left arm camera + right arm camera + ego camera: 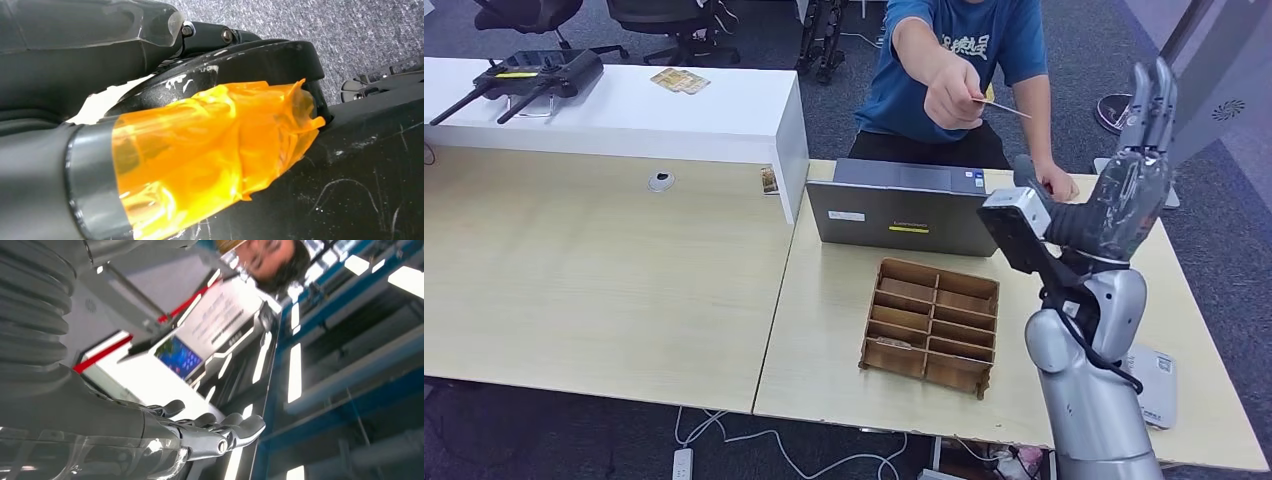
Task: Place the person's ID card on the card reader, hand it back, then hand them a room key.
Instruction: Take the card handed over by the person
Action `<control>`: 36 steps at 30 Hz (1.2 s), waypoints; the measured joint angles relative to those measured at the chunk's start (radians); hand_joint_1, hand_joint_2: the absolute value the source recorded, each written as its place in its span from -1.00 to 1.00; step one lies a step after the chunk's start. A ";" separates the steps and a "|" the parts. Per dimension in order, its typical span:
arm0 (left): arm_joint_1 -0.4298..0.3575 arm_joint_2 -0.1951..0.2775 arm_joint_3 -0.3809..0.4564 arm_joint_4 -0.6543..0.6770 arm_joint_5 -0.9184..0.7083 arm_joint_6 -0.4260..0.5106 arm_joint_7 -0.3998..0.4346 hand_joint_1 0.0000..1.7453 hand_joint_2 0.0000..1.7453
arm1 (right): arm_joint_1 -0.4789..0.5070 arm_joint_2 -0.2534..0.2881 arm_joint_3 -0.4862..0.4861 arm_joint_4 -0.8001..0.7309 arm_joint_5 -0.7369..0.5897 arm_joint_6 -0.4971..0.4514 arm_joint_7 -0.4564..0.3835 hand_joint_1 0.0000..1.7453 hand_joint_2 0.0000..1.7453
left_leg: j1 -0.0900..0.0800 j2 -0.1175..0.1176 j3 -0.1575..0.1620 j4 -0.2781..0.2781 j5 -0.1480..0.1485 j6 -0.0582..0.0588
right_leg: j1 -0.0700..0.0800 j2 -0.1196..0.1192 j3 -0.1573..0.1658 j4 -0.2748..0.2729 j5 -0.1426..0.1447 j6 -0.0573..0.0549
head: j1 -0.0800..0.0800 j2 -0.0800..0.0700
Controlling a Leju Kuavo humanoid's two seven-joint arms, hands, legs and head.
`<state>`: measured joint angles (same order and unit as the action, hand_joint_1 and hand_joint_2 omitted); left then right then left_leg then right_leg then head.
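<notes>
Across the table a person in a blue shirt reaches out a hand [952,95] that pinches a thin ID card [1002,107], its free end pointing to the right. My right hand [1136,170] is raised to the right of the card, fingers straight and upward, holding nothing and a short way from it. In the right wrist view the right hand [200,432] shows its fingers stretched out and empty. A white flat device [1157,385], possibly the card reader, lies on the table by my right arm, partly hidden. A wooden compartment box [932,325] sits mid-table with a card [889,343] in one near slot.
A grey laptop [904,205] stands between the box and the person. A white counter [624,105] at the back left carries a black antenna device [534,75] and some cards [679,80]. Office chairs stand behind it.
</notes>
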<state>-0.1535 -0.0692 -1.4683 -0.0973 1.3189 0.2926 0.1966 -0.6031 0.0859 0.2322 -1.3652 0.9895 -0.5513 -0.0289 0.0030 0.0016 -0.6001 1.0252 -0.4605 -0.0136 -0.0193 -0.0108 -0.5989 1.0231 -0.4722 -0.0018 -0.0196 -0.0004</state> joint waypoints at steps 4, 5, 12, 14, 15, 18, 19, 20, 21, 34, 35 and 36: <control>-0.001 0.003 0.000 0.000 -0.020 -0.010 0.003 -1.00 -1.00 | -0.129 -0.007 0.056 0.112 -0.041 0.109 0.049 -1.00 1.00 | 0.000 0.000 0.000 0.000 0.001 0.000 | 0.000 0.000 0.000 0.000 0.001 -0.001 | 0.000 0.000; -0.001 0.003 0.000 0.000 -0.022 -0.011 0.004 -1.00 -1.00 | -0.155 -0.008 0.067 0.136 -0.044 0.122 0.057 -1.00 1.00 | 0.000 0.000 0.000 0.000 0.001 0.000 | 0.000 0.000 0.000 0.000 0.001 -0.001 | 0.000 0.000; -0.001 0.005 0.000 0.000 -0.028 -0.017 0.004 -1.00 -1.00 | -0.233 -0.014 0.109 0.225 -0.055 0.141 0.072 -1.00 1.00 | 0.000 -0.001 0.000 0.000 0.001 0.000 | 0.000 -0.001 0.000 0.000 0.001 0.000 | 0.000 0.000; -0.001 0.005 0.000 0.000 -0.030 -0.018 0.004 -1.00 -1.00 | -0.245 -0.015 0.116 0.239 -0.065 0.153 0.078 -1.00 1.00 | 0.000 -0.001 0.000 0.000 0.001 0.000 | 0.000 -0.001 0.000 0.000 0.001 0.000 | 0.000 0.000; -0.001 0.005 0.000 0.000 -0.031 -0.018 0.004 -1.00 -1.00 | -0.251 -0.015 0.119 0.246 -0.069 0.159 0.080 -1.00 1.00 | 0.000 -0.001 0.000 0.000 0.001 0.000 | 0.000 -0.001 0.000 0.000 0.001 0.000 | 0.000 0.000; -0.001 0.006 0.000 0.000 -0.031 -0.021 0.005 -1.00 -1.00 | -0.265 -0.015 0.127 0.263 -0.076 0.167 0.083 -1.00 1.00 | 0.000 -0.001 0.000 0.000 0.001 0.000 | 0.000 -0.001 0.000 0.000 0.001 0.000 | 0.000 0.000; -0.001 0.007 0.000 0.000 -0.031 -0.023 0.005 -1.00 -1.00 | -0.269 -0.015 0.130 0.267 -0.080 0.169 0.083 -1.00 1.00 | 0.000 -0.001 0.000 0.000 0.001 0.000 | 0.000 -0.001 0.000 0.000 0.001 0.000 | 0.000 0.000; -0.001 0.007 0.000 0.000 -0.031 -0.024 0.004 -1.00 -1.00 | -0.273 -0.016 0.132 0.272 -0.083 0.172 0.083 -1.00 1.00 | 0.000 -0.001 0.000 0.000 0.001 0.000 | 0.000 -0.001 0.000 0.000 0.001 0.000 | 0.000 0.000; -0.001 0.008 0.000 0.000 -0.031 -0.025 0.004 -1.00 -1.00 | -0.277 -0.016 0.135 0.276 -0.087 0.174 0.083 -1.00 1.00 | 0.000 0.000 0.000 0.000 0.001 0.000 | 0.000 -0.001 0.000 0.000 0.001 0.000 | 0.000 0.000; -0.002 0.012 0.000 0.000 -0.035 -0.036 0.004 -1.00 -1.00 | -0.298 -0.017 0.152 0.297 -0.098 0.175 0.081 -1.00 1.00 | 0.000 0.000 0.000 0.000 0.001 0.000 | 0.000 -0.001 0.000 0.000 0.001 0.000 | 0.000 0.000; -0.002 0.012 0.000 0.000 -0.035 -0.036 0.004 -1.00 -1.00 | -0.298 -0.017 0.153 0.298 -0.098 0.175 0.081 -1.00 1.00 | 0.000 0.000 0.000 0.000 0.001 0.000 | 0.000 -0.001 0.000 0.000 0.001 0.000 | 0.000 0.000; -0.002 0.012 0.000 0.000 -0.035 -0.036 0.004 -1.00 -1.00 | -0.298 -0.017 0.155 0.298 -0.098 0.175 0.081 -1.00 1.00 | 0.000 0.000 0.000 0.000 0.001 0.000 | 0.000 -0.001 0.000 0.000 0.001 0.000 | 0.000 0.000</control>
<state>-0.1552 -0.0572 -1.4683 -0.0973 1.2843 0.2568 0.2007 -0.9007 0.0690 0.3871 -1.0671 0.8915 -0.3761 0.0523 0.0032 0.0011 -0.5999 1.0252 -0.4599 -0.0132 -0.0191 -0.0114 -0.5988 1.0229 -0.4717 -0.0023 -0.0195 -0.0004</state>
